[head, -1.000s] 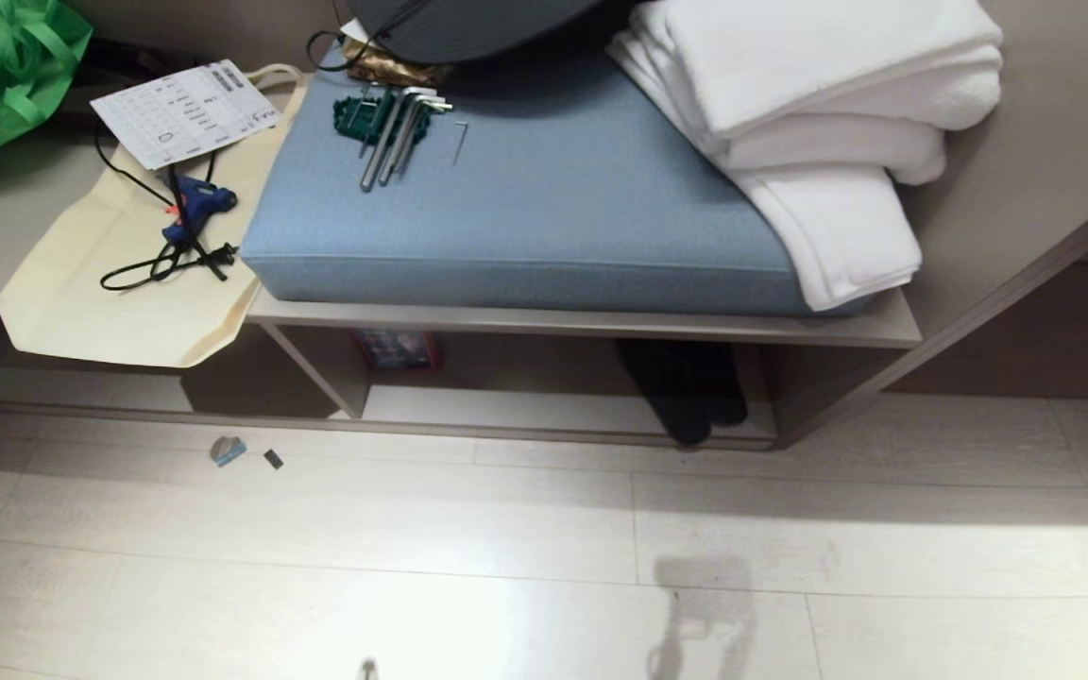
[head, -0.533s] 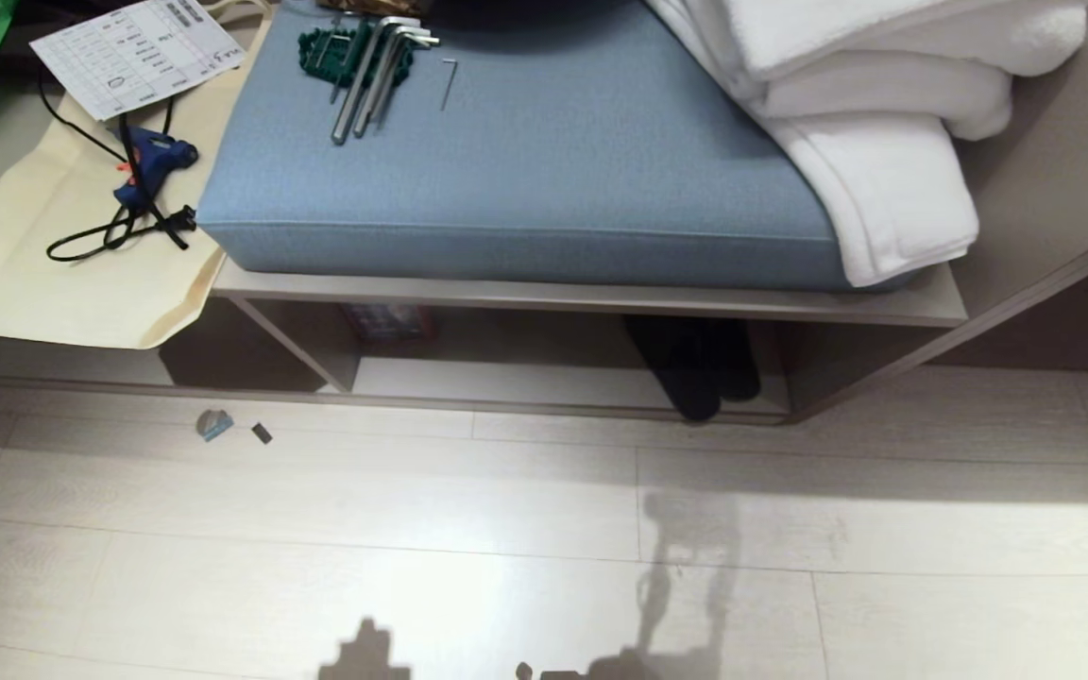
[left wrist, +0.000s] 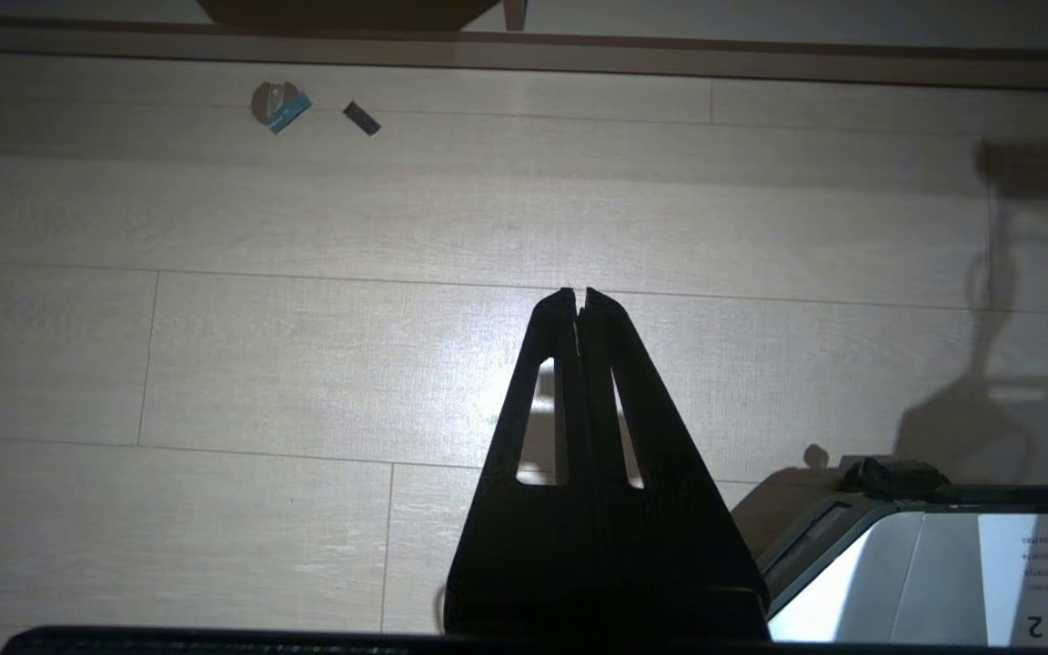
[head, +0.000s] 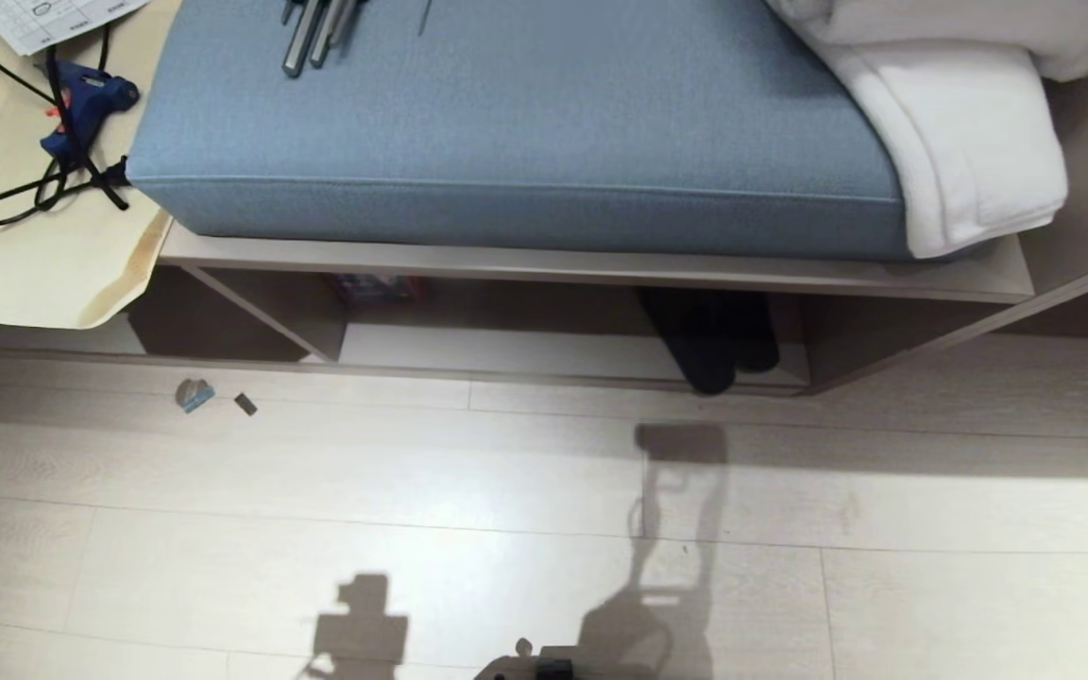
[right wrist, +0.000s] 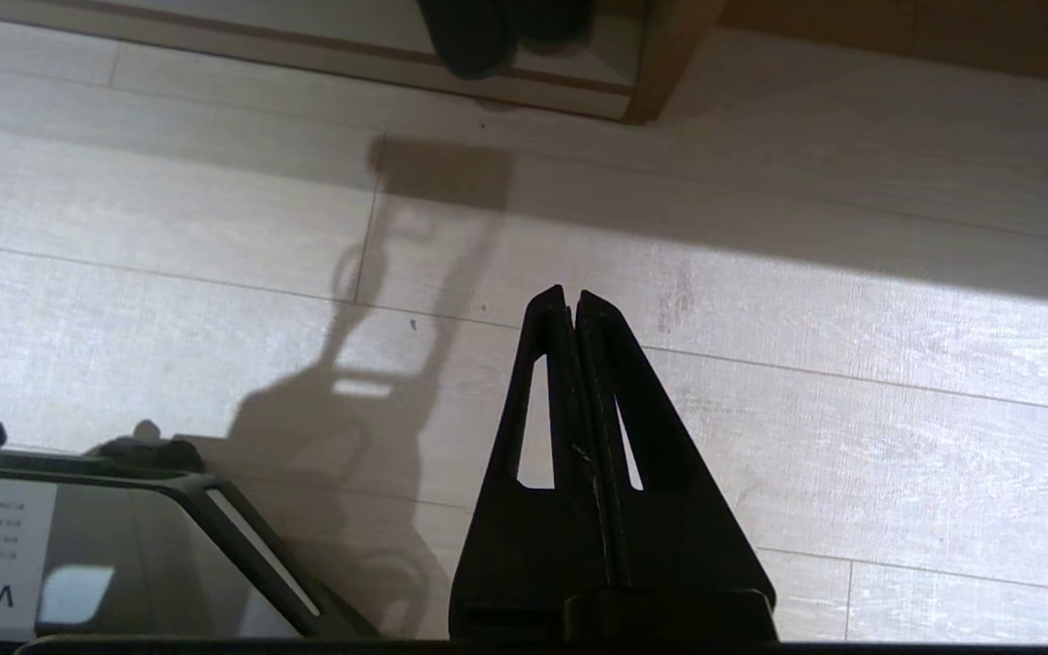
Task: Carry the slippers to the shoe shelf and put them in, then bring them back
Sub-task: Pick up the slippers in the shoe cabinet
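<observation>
Slippers (head: 712,338) sit tucked in the shoe shelf (head: 544,351), toes poking out at the right end.

Above them a blue cushion (head: 516,123) lies on the bench top, white towels (head: 960,123) draped over its right edge. Down on the pale floor (head: 412,491), both arms hang empty: left gripper (left wrist: 579,296) pinched closed, right gripper (right wrist: 570,295) pinched closed too, well apart from the slippers.
</observation>
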Tool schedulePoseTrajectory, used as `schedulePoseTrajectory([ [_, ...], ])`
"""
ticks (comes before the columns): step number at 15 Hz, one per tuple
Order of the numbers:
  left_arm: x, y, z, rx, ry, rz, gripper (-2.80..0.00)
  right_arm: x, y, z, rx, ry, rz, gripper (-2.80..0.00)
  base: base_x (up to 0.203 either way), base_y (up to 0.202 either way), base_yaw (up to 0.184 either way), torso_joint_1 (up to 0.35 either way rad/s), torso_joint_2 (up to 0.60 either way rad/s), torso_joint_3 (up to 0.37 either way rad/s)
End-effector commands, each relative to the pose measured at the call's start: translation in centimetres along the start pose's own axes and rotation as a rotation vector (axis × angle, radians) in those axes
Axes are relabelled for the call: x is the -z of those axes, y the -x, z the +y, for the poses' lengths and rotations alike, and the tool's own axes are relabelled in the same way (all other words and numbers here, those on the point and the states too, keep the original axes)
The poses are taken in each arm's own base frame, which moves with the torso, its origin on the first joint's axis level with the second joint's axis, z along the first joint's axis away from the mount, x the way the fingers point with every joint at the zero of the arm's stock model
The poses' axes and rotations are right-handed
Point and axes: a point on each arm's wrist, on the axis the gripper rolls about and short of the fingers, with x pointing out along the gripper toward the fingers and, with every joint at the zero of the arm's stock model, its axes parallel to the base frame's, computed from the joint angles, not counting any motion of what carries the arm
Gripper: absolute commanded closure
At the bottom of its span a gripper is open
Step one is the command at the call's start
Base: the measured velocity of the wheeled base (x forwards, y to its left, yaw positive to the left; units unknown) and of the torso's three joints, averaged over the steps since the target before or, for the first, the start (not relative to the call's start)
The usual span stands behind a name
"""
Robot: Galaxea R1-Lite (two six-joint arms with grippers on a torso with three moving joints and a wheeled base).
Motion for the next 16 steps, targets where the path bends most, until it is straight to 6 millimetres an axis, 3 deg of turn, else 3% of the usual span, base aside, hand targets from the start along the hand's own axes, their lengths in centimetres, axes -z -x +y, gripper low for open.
schedulePoseTrajectory([
  [1, 0.0, -0.01, 0.0, 0.0, 0.0, 0.001, 0.0, 0.0, -0.01, 0.0, -0.001, 0.001, 0.002, 0.0, 0.0, 0.0, 0.0, 0.002, 0.0, -0.195],
  [16, 0.0, -0.01, 0.0, 0.0, 0.001, 0.001, 0.0, 0.0, -0.01, 0.0, -0.001, 0.001, 0.002, 0.0, 0.0, 0.0, 0.0, 0.002, 0.0, -0.198],
])
